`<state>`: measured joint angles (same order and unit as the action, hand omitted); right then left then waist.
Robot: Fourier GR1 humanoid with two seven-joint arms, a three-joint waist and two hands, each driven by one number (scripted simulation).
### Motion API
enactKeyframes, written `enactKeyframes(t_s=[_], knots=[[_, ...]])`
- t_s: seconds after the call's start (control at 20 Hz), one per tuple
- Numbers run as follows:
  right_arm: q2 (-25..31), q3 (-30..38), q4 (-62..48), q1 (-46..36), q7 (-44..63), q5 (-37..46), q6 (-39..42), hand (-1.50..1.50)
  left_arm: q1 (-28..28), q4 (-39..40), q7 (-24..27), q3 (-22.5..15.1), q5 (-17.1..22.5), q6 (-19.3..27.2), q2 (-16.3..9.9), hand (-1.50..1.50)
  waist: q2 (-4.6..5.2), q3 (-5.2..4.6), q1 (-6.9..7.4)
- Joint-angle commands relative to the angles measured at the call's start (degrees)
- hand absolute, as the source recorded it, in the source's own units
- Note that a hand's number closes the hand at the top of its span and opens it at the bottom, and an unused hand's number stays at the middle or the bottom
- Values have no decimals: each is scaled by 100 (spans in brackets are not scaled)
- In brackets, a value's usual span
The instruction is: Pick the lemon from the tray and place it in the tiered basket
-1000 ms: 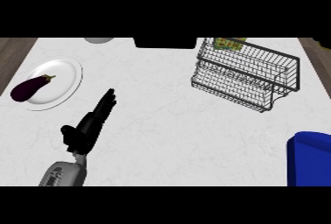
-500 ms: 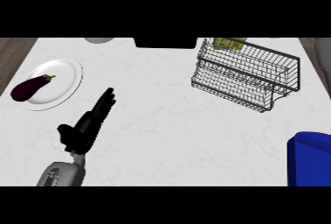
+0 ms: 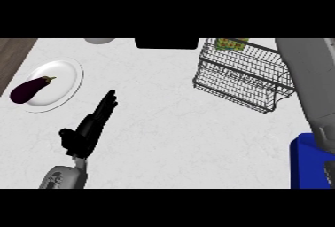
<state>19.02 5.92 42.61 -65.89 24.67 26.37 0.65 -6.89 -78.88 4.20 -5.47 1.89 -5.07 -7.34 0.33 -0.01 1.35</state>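
Note:
The wire tiered basket (image 3: 242, 75) stands at the back right of the white counter, with nothing in it. A blue tray (image 3: 303, 165) shows at the lower right edge, mostly cut off. No lemon shows anywhere. My right forearm (image 3: 307, 84), grey, runs down the right edge past the basket's right side and over the tray; its hand is out of sight. My left hand (image 3: 88, 128) rests open at the lower left, fingers straight and pointing up and to the right, holding nothing.
A white plate (image 3: 65, 73) with a purple eggplant (image 3: 30, 89) lies at the far left. A black object (image 3: 167, 43) and a grey round thing (image 3: 99, 41) sit at the back edge. A yellow-green packet (image 3: 232, 44) stands behind the basket.
The grey right forearm has come into view along the right edge, covering the basket's right side. The left hand has stayed in the same place.

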Motion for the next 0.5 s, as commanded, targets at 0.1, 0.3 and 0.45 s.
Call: enactKeyframes(t_s=[0.1, 0.3, 0.45], knots=[[-393, 356, -420, -237, 243, -366, -56, 150, -220, 7, -157, 296, 179, -227, -250, 0, -16, 0, -41], [-369, 1016, -808, -500, 1121, -1004, 119, -150, -184, 143, -6, 152, 63, -94, -26, 0, -7, -1, -47], [-286, 1272, -596, -281, 921, -1352, 207, -150, -68, 306, 190, 82, -134, 70, 87, 0, -22, 0, -106]])
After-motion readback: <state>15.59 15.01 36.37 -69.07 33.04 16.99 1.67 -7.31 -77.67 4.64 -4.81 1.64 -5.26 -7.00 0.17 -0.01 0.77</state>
